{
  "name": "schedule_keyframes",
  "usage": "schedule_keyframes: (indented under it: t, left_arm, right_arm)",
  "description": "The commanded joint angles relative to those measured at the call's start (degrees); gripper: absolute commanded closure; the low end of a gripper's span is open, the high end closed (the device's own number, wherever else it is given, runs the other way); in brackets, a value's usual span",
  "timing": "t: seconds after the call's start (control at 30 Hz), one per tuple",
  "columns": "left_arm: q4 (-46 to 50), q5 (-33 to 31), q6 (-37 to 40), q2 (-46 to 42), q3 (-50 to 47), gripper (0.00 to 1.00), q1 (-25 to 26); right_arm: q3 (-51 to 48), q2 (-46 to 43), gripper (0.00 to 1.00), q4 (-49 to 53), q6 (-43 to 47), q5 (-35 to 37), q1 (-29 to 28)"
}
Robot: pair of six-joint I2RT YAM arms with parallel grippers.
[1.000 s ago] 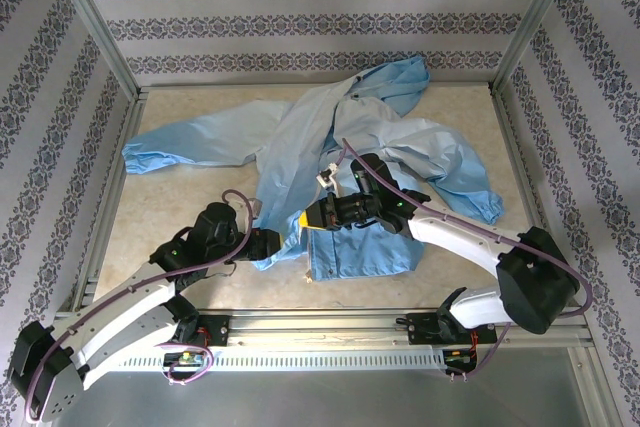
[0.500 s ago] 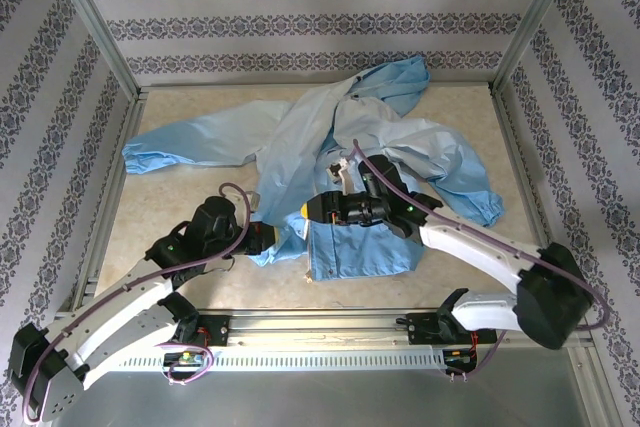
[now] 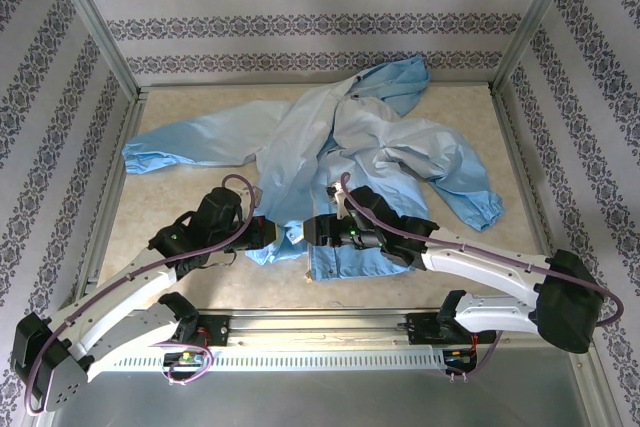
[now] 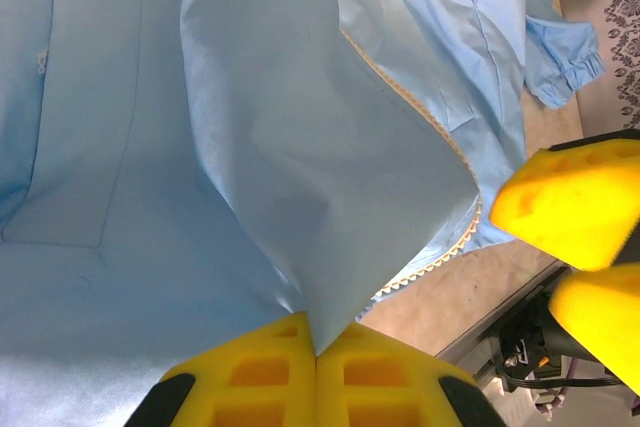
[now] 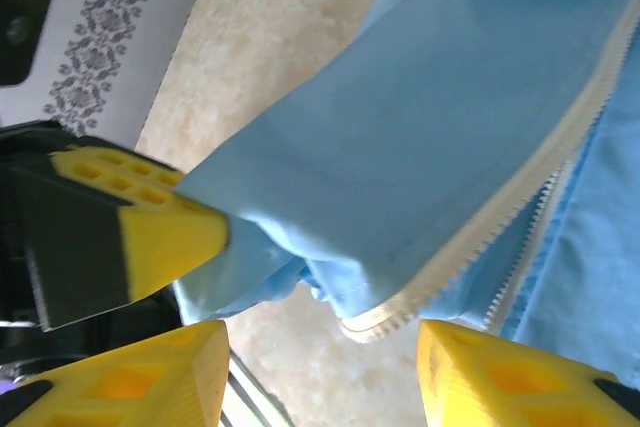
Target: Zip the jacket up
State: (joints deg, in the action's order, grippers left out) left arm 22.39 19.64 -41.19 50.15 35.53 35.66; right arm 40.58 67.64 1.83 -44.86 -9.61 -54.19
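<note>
Blue jacket (image 3: 330, 137) lies spread over the table (image 3: 170, 217), hood at the far side, front open. L to R: one sleeve runs out toward the table's left edge. Next, left gripper (image 3: 268, 237) is clamped tight on a lower corner of one front panel. The fabric is pinched betw its yellow pads (image 4: 270, 367), w/ the zipper strip (image 4: 430, 127) running along that flap's edge. Just beside it, right gripper (image 3: 312, 230) sits w/ jaws about half apart and holds nothing. The toothed bottom end of the strip hangs betw them, not yet gripped. Other sleeve drapes off right, cuff toward the table's right edge.

Progress, my read: early. One side is secured, but the two zip halves aren't mated and I can't spot a slider, so nothing's zipped. Left to do: catch the 2nd end, join, pull up.

In the way: rumpled, folded panels over the zip line, and both grippers crowded close at the hem.
</note>
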Motion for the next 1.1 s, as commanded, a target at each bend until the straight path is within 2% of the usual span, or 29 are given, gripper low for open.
schedule_keyframes:
  t: [0.0,0.27,0.53,0.83,0.93,1.03,1.07]
  left_arm:
    - [1.0,1.2,-2.2,-0.3,1.9,1.00,0.2]
    - [-2.1,3.0,-8.2,-0.3,1.8,1.00,0.0]
    - [-3.1,4.5,-9.8,-0.9,2.1,1.00,-0.2]
    - [-2.8,5.5,-11.2,-2.6,2.4,1.00,-0.3]
    - [-3.0,5.8,-11.4,-2.6,2.6,1.00,-0.4]
    - [-2.9,5.8,-11.2,-2.8,2.5,1.00,-0.4]
    - [-2.6,5.8,-10.8,-3.0,2.5,1.00,-0.5]
  right_arm:
    - [-2.0,-1.4,0.48,-2.4,-2.2,4.6,-1.0]
    - [-4.9,-0.9,0.46,-9.2,-5.0,6.8,-4.2]
    - [-4.9,2.2,0.53,-12.2,-5.5,6.7,-5.0]
    - [-4.5,4.3,0.55,-13.8,-5.3,7.2,-5.0]
    - [-5.0,4.5,0.64,-16.3,-5.2,6.3,-5.0]
    - [-5.2,4.8,0.95,-18.2,-5.5,5.2,-5.0]
    - [-5.3,4.7,1.00,-18.8,-5.6,4.8,-5.0]
